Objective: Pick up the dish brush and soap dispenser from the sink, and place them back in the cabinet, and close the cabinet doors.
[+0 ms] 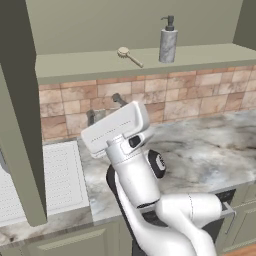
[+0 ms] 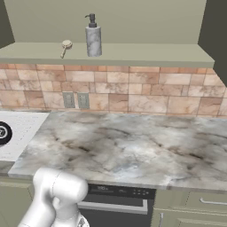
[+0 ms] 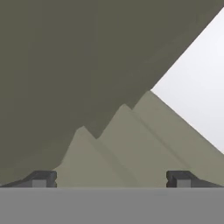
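**Reporter:** Soap dispenser (image 1: 168,40) and dish brush (image 1: 128,55) are both on the cabinet (image 1: 135,62) shelf. Why there?

**Operator:** That shelf is where the task wants them. In both base views the grey, stone-mottled bottle stands upright with its black pump on top, and the brush lies just beside it, round tan head down on the olive board, pale handle angled toward the front edge. I judge the carrying done; what remains is the cabinet doors (image 1: 20,110).

**Reporter:** And your tool (image 3: 112,179)?

**Operator:** Spread wide, pinching nothing. The hand view shows two dark tips far apart with flat olive panelling between them, stepped like a recessed door face. I can't tell which door.

**Reporter:** The rest of the scene?

**Operator:** A glossy veined marble counter (image 2: 133,146), a matte brick-tile backsplash (image 2: 133,88) in rust and cream, and the sink's (image 1: 60,175) white ribbed drainboard at the left.
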### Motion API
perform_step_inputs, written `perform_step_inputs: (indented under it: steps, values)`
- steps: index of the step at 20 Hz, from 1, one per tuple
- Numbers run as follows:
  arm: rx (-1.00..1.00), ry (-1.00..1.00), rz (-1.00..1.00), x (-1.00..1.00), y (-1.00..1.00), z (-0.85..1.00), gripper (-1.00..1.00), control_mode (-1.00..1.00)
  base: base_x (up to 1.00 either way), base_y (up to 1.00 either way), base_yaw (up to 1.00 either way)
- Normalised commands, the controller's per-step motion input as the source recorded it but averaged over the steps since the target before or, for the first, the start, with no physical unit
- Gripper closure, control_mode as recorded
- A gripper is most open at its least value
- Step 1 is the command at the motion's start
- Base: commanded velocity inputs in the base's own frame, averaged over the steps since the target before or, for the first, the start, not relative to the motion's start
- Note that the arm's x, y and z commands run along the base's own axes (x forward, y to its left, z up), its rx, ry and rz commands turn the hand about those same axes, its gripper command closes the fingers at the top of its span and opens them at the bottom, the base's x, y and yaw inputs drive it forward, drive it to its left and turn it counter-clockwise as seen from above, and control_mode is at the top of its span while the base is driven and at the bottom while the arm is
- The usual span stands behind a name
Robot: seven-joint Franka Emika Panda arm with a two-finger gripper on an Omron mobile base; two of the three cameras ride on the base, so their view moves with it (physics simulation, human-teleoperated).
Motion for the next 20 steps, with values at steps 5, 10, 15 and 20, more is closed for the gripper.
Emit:
perform_step_inputs:
  steps: [5,10,15,20]
  values:
    - [-0.06,-0.12,-0.05,-0.05,0.13,-0.12,-1.00,-1.00,0.00,0.00,0.00]
    - [-0.05,-0.08,-0.06,-0.07,0.22,-0.10,-1.00,-1.00,0.00,0.00,0.00]
    - [-0.04,-0.05,-0.06,-0.09,0.29,-0.02,-1.00,-1.00,0.00,0.00,0.00]
    - [-0.04,-0.02,-0.04,0.00,0.27,0.00,-1.00,-1.00,0.00,0.00,0.00]
